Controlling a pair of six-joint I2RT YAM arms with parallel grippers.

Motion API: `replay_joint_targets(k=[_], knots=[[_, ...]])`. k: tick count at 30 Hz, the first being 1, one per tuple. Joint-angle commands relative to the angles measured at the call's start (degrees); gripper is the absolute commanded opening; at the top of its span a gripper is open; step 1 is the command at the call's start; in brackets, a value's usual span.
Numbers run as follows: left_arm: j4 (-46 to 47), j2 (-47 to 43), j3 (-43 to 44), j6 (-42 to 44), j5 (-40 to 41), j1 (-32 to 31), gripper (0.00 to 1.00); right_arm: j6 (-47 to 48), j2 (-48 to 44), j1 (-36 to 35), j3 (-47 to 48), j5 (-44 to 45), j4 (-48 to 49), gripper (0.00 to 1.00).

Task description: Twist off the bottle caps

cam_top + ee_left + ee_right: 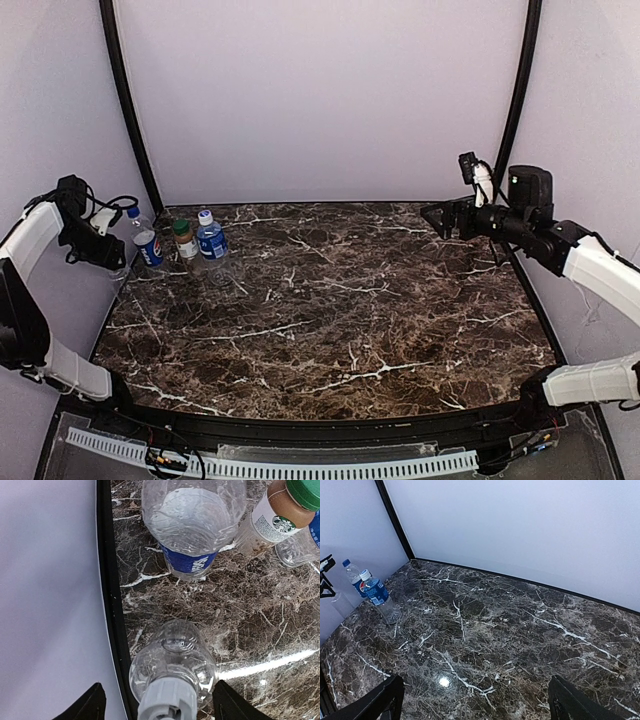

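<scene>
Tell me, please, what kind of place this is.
Probably a robot test cell, not a home: plain white walls and black frame posts enclose a dark marble-patterned tabletop, with two white-and-black robot arms at its sides and small clear plastic bottles in one corner.

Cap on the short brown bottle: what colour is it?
The cap is green, seen best in the left wrist view.
</scene>
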State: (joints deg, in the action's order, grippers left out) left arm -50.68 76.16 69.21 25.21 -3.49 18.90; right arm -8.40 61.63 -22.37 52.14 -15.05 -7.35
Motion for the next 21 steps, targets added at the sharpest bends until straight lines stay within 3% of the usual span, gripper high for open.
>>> replay_joint_targets(k=[1, 3, 9, 15, 21], knots=[[1.43, 0.72, -0.05, 0.07, -2.79, 0.78, 0.72, 0.49, 0.25, -0.72, 0.10, 1.16, 0.14, 0.99], [2.22, 0.71, -0.38, 0.40, -3.02, 0.79, 0.69, 0.12, 0.21, -0.74, -0.02, 1.68, 0.15, 0.99], [2.27, 2.07, -0.63, 0.49, -1.67, 0.79, 0.42, -0.36, -0.04, -0.83, 0.11, 1.79, 0.33, 0.99], [0.32, 1.70, -0.81, 1.85, -1.63, 0.79, 0.04, -0.80, -0.07, -0.84, 0.33, 1.26, 0.39, 0.99], [-7.34, -1.52, 1.54, 6.17, -4.05, 0.78, 0.01, 0.56, -0.57, -2.69, 1.37, -2.81, 0.48, 0.99]])
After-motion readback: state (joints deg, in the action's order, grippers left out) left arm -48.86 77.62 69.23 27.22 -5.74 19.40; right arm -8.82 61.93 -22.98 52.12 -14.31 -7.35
